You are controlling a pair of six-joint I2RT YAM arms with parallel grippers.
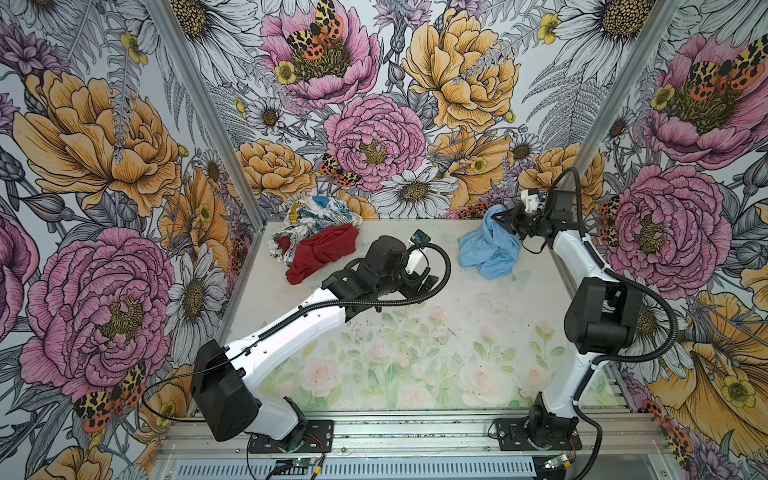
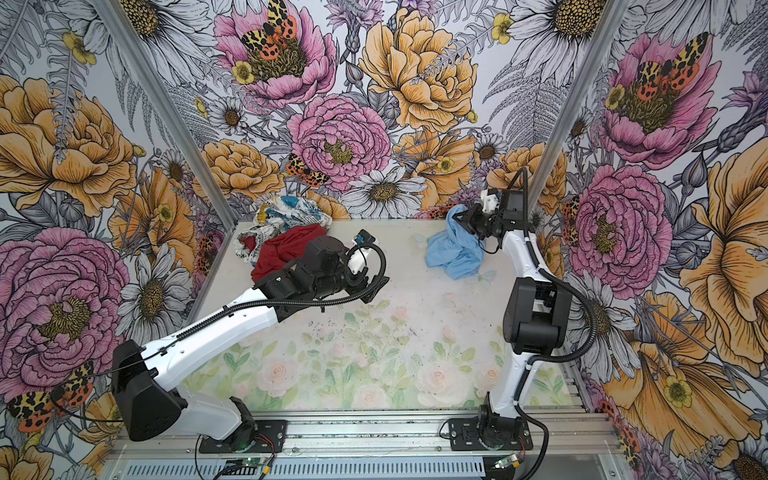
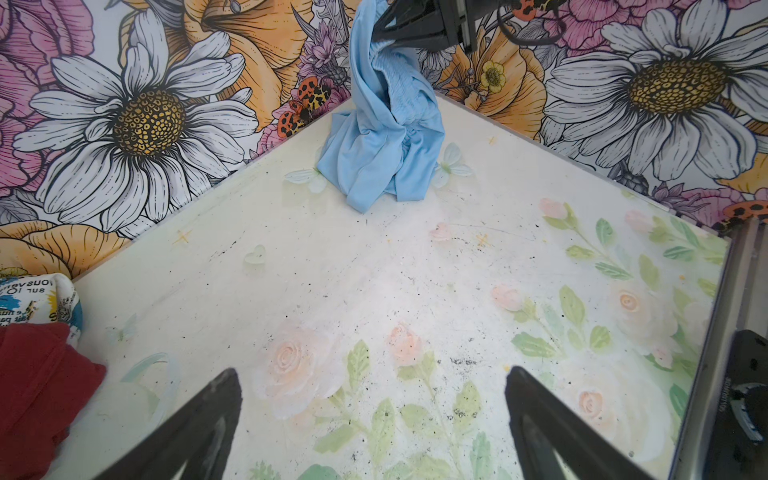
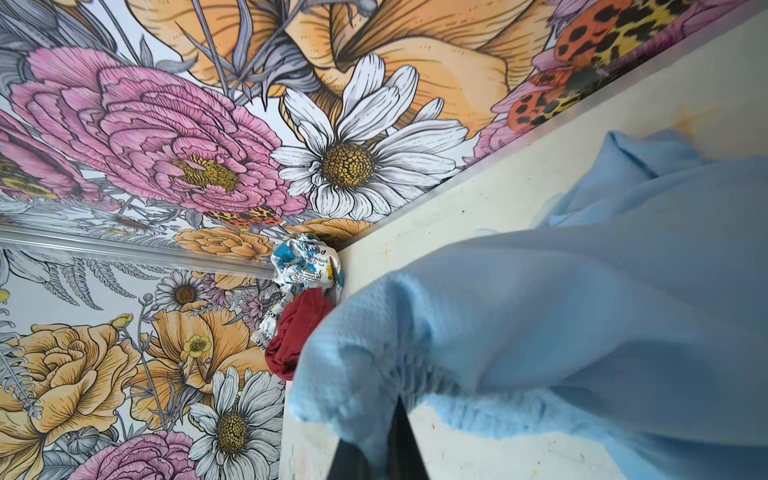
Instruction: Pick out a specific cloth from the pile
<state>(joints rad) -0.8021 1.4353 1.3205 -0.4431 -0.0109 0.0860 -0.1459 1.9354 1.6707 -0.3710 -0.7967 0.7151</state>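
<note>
Sky-blue cloth hangs clamped in the right gripper at the far right, lower folds on the table, well apart from the pile far left; the left gripper gapes wide, empty. Picking-out seems nearly done: next, lift clear or release. On the printed white cloth only "sur" is legible

The cloth is plain sky blue, the red cloth a solid dark red, the printed cloth white with blue, yellow and black print, and the table pale with faded pink roses and green leaves – walls big pink, orange and white flowers.
</note>
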